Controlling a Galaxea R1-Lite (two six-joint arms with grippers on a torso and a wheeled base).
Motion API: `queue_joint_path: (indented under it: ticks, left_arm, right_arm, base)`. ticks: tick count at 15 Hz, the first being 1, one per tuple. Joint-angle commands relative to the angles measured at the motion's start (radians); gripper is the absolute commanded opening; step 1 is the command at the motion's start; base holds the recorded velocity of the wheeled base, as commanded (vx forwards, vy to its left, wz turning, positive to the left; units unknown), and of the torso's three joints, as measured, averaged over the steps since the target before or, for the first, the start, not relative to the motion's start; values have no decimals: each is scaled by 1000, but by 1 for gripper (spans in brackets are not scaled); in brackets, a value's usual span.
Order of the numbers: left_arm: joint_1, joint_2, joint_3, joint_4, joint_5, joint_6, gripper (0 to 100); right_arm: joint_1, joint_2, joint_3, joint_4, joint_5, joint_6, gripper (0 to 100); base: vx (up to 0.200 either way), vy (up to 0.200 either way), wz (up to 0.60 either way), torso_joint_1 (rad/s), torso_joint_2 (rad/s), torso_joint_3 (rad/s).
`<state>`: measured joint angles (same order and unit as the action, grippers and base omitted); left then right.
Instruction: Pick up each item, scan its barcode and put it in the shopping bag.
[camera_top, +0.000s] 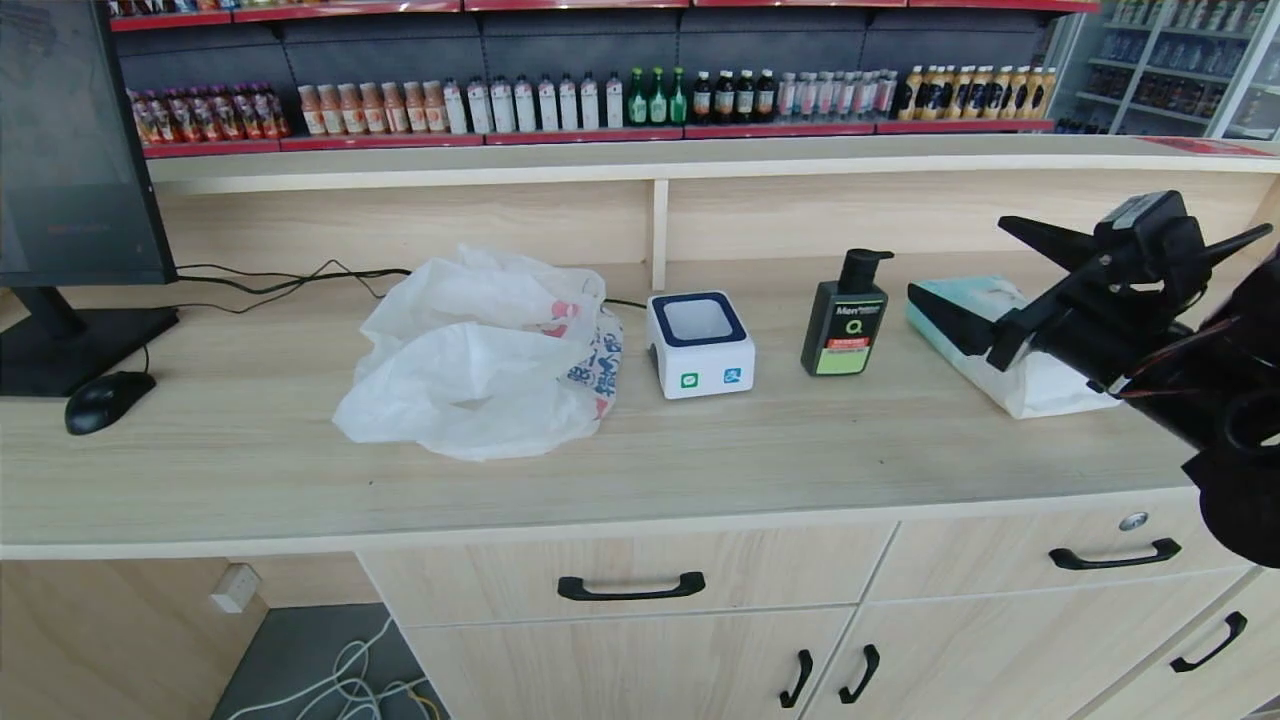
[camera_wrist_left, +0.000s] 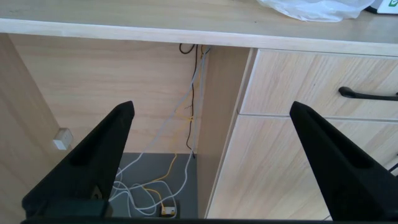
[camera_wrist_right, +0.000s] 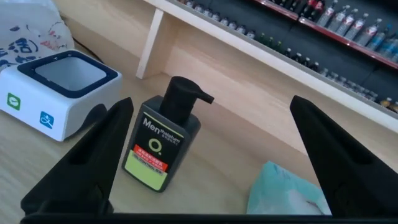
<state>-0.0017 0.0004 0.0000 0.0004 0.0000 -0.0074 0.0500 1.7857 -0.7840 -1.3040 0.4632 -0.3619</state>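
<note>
A dark green pump bottle (camera_top: 845, 322) (camera_wrist_right: 158, 146) stands upright on the wooden counter (camera_top: 700, 460), just right of the white barcode scanner (camera_top: 700, 345) (camera_wrist_right: 59, 87). Further right lies a teal-and-white tissue pack (camera_top: 1040, 385) (camera_wrist_right: 286, 193). The crumpled white shopping bag (camera_top: 480, 350) (camera_wrist_left: 311, 7) (camera_wrist_right: 31, 31) lies left of the scanner. My right gripper (camera_top: 958, 257) (camera_wrist_right: 211, 102) hangs open above the tissue pack, facing the bottle, with nothing in it. My left gripper (camera_wrist_left: 212, 107) is open and empty below the counter's front edge, in front of the cabinet.
A monitor (camera_top: 70, 150) and a black mouse (camera_top: 105, 400) occupy the counter's left end, with cables (camera_top: 280, 280) running behind the bag. A raised ledge (camera_top: 700, 160) closes the back. Drawers with black handles (camera_top: 630, 587) (camera_wrist_left: 367, 94) sit under the counter.
</note>
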Motion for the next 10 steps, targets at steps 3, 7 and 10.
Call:
queue_joint_path:
  ticks: [3,7,10]
  left_arm:
    - [0,0,0,1,0,0,100]
    - [0,0,0,0,0,0,100]
    - [0,0,0,0,0,0,100]
  right_arm:
    - [1,118,-78,-1,-1,4,100]
    - [7,185,-138,-12,-40,47,100]
    - [7,199,-144,-20,-58,55,100]
  base:
    - [0,0,0,0,0,0]
    - [0,0,0,0,0,0]
    - [0,0,0,0,0,0]
